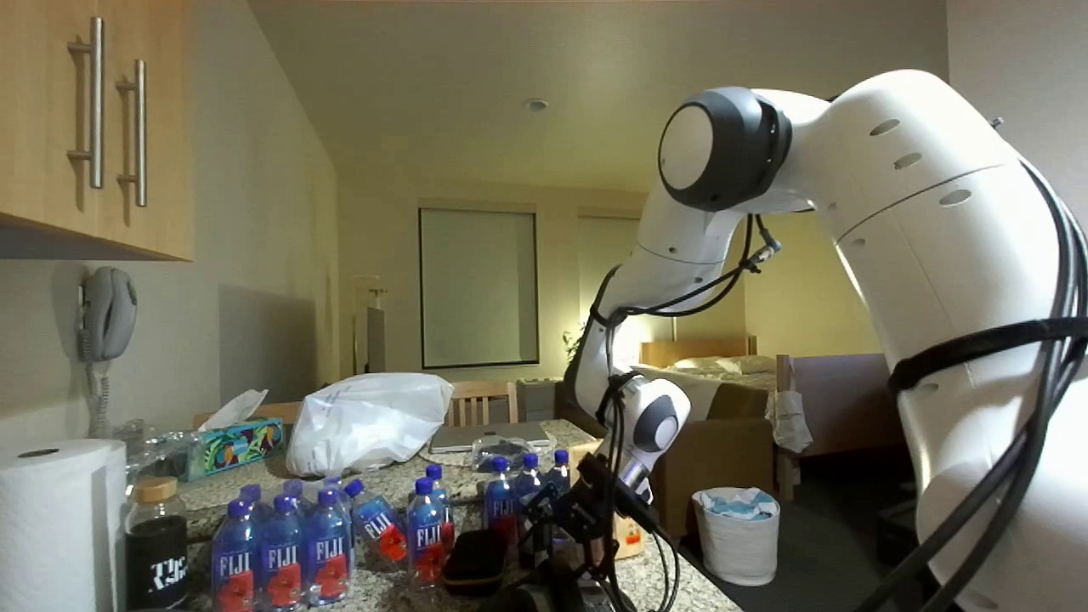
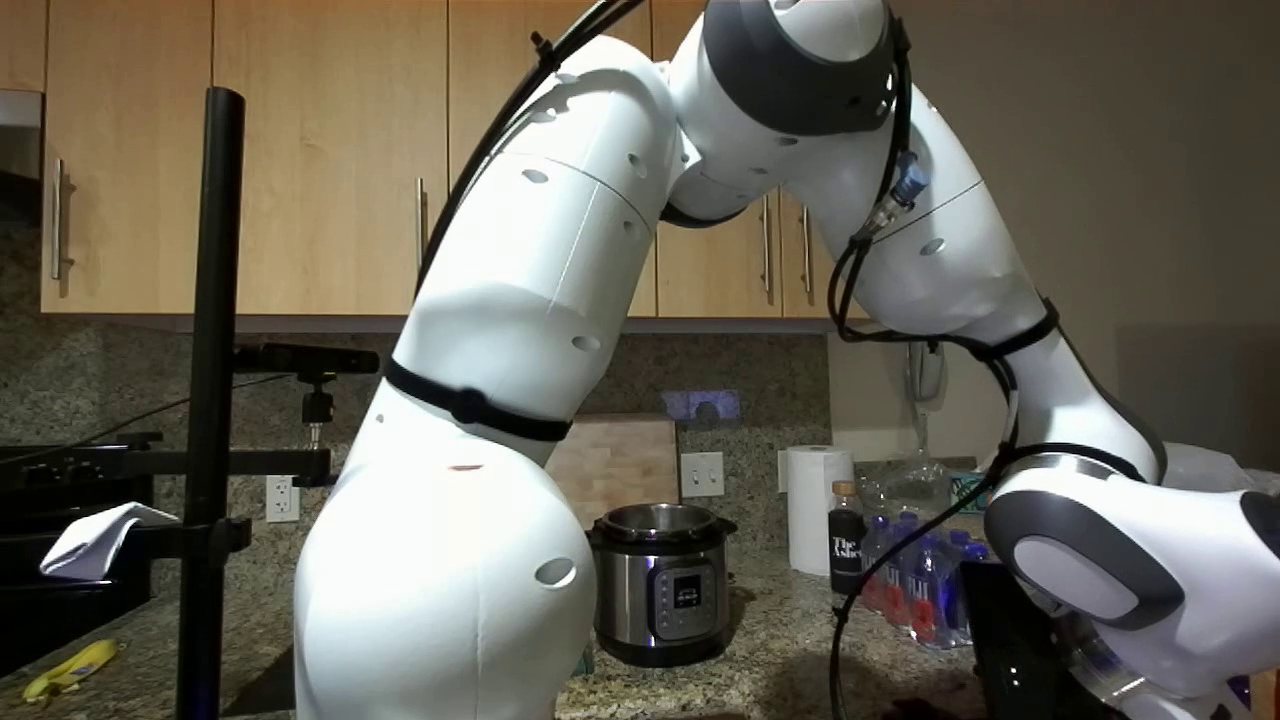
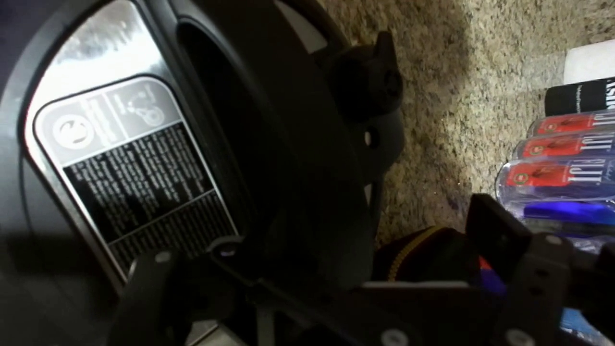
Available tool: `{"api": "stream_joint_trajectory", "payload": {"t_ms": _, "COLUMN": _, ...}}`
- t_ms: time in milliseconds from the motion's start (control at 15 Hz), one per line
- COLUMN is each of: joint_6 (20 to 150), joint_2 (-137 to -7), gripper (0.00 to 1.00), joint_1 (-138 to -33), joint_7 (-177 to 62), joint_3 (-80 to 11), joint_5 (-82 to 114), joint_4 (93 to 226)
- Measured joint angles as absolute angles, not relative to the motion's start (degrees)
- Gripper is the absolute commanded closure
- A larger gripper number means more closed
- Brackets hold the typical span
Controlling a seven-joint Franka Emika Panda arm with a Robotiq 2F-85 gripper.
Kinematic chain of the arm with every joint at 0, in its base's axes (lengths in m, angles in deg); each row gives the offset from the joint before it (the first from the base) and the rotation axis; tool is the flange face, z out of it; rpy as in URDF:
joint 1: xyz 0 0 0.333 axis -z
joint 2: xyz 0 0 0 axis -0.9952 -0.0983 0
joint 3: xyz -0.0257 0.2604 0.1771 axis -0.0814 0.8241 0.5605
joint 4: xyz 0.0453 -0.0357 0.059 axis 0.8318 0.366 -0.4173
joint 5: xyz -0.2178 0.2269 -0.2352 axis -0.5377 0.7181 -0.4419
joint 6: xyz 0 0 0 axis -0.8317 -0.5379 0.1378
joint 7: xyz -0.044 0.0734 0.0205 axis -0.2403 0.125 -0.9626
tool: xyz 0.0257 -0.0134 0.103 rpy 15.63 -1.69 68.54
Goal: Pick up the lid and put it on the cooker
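My jaws stand wide, the two sides well apart in the wrist view. The lid (image 3: 139, 158) is close in front of me, its printed label in sight and its thick black handle (image 3: 307, 144) slanting down toward my jaws; it is too dark there for me to tell whether I touch it. Just beside the lid, a black case (image 1: 474, 561) with a yellow zip lies on the desk (image 3: 427, 110). Near that I see blue-capped water bottles (image 1: 283, 552), most of them upright, one tilted. Next to them stand a drink bottle (image 1: 156, 544) with a brown cap, then a roll of paper towels (image 1: 59, 527). In an exterior view the cooker (image 2: 662, 590) stands upright on the desk, its display lit and its metal pot showing at the top. Farther off are a white plastic bag (image 1: 370, 421) and a tissue box (image 1: 240, 446). Beyond the desk stand a white basket (image 1: 738, 544) on the floor and, well back, a bed (image 1: 680, 375).
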State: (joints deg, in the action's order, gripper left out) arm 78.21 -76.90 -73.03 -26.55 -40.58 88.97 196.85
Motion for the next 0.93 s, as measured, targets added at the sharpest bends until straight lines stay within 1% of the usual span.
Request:
{"api": "stream_joint_trajectory", "payload": {"t_ms": 467, "joint_6": 74.95, "joint_2": -76.45, "gripper": 0.00, "joint_1": -72.43, "joint_7": -14.93, "joint_3": -40.14, "joint_5": 100.41, "joint_4": 200.70}}
{"api": "stream_joint_trajectory", "payload": {"t_ms": 733, "joint_6": 74.66, "joint_2": -74.91, "gripper": 0.00, "joint_1": -73.13, "joint_7": -11.19, "joint_3": -39.97, "joint_5": 102.03, "joint_4": 202.69}}
{"api": "stream_joint_trajectory", "payload": {"t_ms": 800, "joint_6": 74.66, "joint_2": -74.60, "gripper": 0.25, "joint_1": -73.47, "joint_7": -10.63, "joint_3": -39.89, "joint_5": 102.16, "joint_4": 203.01}}
{"api": "stream_joint_trajectory", "payload": {"t_ms": 867, "joint_6": 74.66, "joint_2": -74.45, "gripper": 0.27, "joint_1": -73.79, "joint_7": -10.05, "joint_3": -39.76, "joint_5": 102.28, "joint_4": 203.26}}
{"api": "stream_joint_trajectory", "payload": {"t_ms": 933, "joint_6": 74.66, "joint_2": -74.45, "gripper": 0.33, "joint_1": -74.15, "joint_7": -9.23, "joint_3": -39.69, "joint_5": 102.46, "joint_4": 203.44}}
